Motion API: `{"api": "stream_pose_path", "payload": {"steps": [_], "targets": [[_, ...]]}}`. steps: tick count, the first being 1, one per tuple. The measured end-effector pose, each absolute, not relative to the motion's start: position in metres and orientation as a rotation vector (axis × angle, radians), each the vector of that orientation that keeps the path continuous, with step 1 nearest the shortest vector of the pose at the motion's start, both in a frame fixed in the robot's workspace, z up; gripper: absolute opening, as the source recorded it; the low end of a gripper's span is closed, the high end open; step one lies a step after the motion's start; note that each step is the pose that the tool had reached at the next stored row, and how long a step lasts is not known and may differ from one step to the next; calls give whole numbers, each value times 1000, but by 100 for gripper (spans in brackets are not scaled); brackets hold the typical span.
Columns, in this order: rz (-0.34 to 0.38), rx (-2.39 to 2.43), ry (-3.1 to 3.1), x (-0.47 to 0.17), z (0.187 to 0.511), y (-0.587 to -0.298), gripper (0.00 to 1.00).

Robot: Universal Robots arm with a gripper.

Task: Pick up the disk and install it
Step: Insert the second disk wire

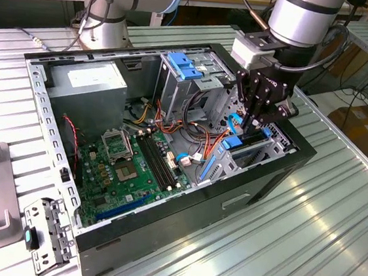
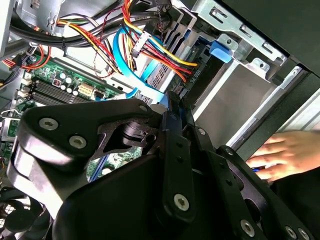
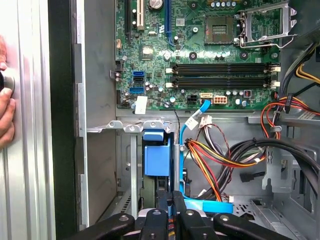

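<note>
The black two-fingered gripper [image 1: 250, 122] on the silver robot arm [image 1: 302, 18] hangs low inside the open black desktop computer case [image 1: 162, 221], at the case corner towards the exterior view's right. Its fingers [image 3: 165, 205] stand narrow, almost together, with a blue cable that shows beside them in both wrist views [image 2: 173, 116].

Directly under the gripper, in the grey metal drive bay [image 1: 282, 143] at that corner, a dark flat slab stands on edge between blue plastic parts. It looks like the disk [image 1: 257, 140], though its label is hidden.

The green motherboard [image 1: 128, 171] lies on the case floor. A grey power-supply box with a white sticker [image 1: 87, 88] fills the far corner at the exterior view's left, and beside it stands a tall grey metal cage with a blue handle [image 1: 185, 65]. Red, yellow and orange wires [image 3: 215, 160] run close to the fingers.

A person's hand [image 2: 285, 152] rests on the ribbed aluminium table [image 1: 290, 255] just outside the case wall
</note>
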State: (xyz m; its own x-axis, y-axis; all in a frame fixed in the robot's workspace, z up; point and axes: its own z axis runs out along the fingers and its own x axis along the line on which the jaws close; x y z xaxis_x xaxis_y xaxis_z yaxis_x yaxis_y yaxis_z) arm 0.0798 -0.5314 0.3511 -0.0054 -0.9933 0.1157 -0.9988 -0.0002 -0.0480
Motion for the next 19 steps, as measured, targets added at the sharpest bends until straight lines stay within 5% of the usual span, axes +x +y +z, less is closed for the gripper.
{"api": "stream_pose_path", "payload": {"steps": [7,19], "targets": [[119,2216,-2225,80,350,-539,16],[135,2242,-2245,79,349,-547,16]]}}
